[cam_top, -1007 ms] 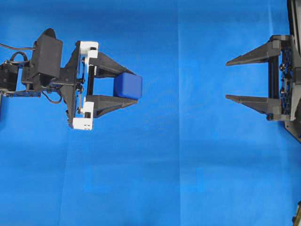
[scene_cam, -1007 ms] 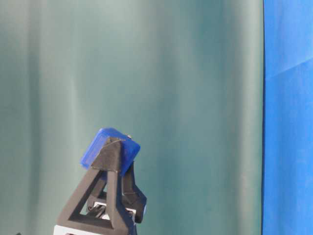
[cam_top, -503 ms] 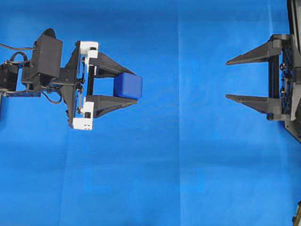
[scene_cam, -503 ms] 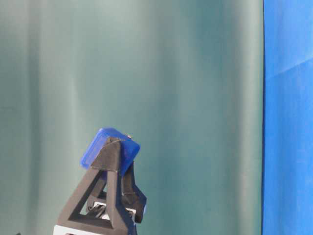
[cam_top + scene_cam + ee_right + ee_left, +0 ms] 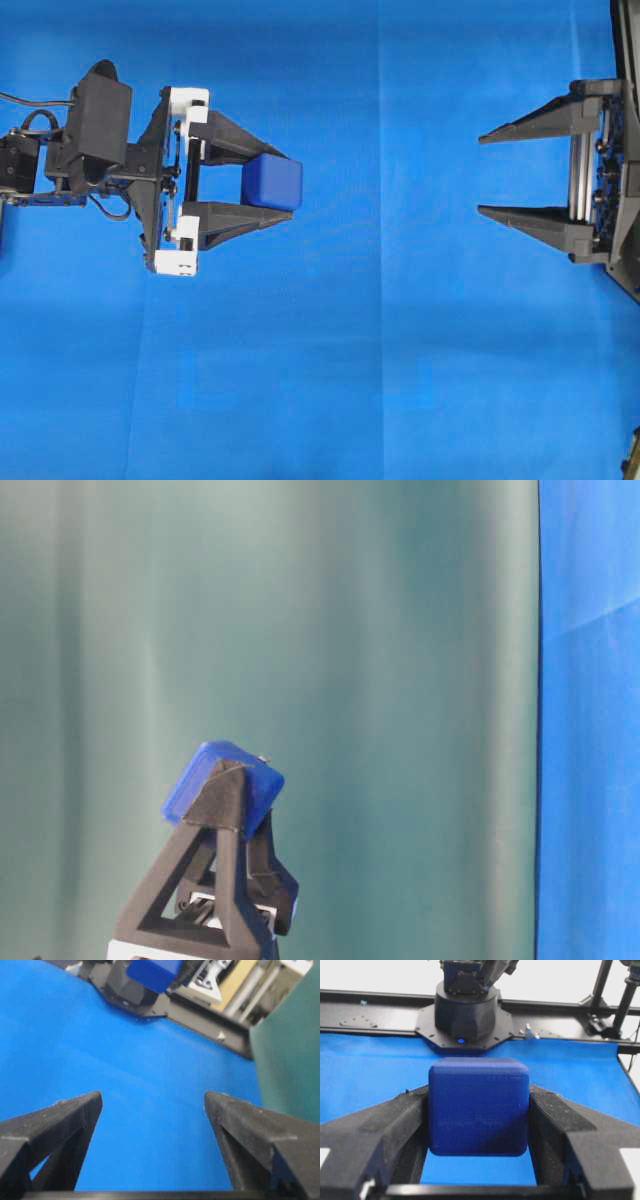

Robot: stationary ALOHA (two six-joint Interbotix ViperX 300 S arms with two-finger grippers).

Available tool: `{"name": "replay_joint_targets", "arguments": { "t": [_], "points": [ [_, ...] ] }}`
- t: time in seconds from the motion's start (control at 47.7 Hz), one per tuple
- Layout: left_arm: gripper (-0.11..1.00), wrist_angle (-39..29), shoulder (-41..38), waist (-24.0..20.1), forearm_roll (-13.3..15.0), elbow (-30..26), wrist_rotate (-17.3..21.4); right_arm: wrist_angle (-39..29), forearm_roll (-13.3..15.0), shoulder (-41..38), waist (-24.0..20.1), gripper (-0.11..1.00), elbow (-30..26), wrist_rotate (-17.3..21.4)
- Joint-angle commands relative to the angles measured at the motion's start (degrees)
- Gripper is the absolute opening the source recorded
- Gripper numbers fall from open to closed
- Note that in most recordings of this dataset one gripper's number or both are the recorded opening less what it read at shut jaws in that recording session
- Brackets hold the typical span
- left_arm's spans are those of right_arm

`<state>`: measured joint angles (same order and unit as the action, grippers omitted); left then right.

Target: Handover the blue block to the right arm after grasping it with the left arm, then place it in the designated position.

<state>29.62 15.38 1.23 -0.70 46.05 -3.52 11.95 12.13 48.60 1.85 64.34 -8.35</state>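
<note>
From above, the left arm reaches in from the left edge with its pincer clamped on the blue block, one black finger on each side. The block is as good as a cube, so it has no long axis to speak of; its faces sit nearly square to the fingers, and it is held at the fingertips, pointing toward the right arm. That arm's pincer stands wide apart with nothing in it, its tips aimed back at the block, well apart from it across the blue cloth on the counter.

From table level, the block sits tilted at the top of the left pincer, one corner up, against a green curtain. A blue strip runs down the right edge.

The left wrist camera looks straight at the block, wedged between the two fingers and clear of the cloth below. Its near face shows faint raised marks, too dim to read. Beyond it stands the black base of the other arm.

The right wrist camera shows its own fingers spread wide over bare blue cloth, with the block far off at the top edge, blurred.
</note>
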Motion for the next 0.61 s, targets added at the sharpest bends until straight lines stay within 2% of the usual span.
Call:
{"name": "replay_joint_targets", "arguments": {
  "t": [0.0,0.126,0.294,0.482,0.587],
  "points": [
    [0.49,0.7,0.5,-0.1,0.1,-0.7,-0.1,0.2,3.0,-0.2,0.1,0.95,-1.6,-2.4],
    [0.49,0.9,0.5,-0.1,0.1,-0.8,-0.1,0.1,7.2,-0.2,0.1,0.95,-1.8,-8.0],
    [0.49,1.1,0.5,-0.1,0.1,-0.7,-0.1,0.1,10.8,-0.1,0.1,0.95,-2.1,-15.8],
    [0.49,1.4,0.5,-0.1,0.1,-0.8,-0.2,0.1,13.3,-0.2,0.1,0.95,-2.2,-23.9],
    [0.49,1.4,0.5,-0.1,0.1,-0.8,-0.2,0.1,13.4,-0.5,0.1,0.95,-2.2,-27.8]
  ]
}}
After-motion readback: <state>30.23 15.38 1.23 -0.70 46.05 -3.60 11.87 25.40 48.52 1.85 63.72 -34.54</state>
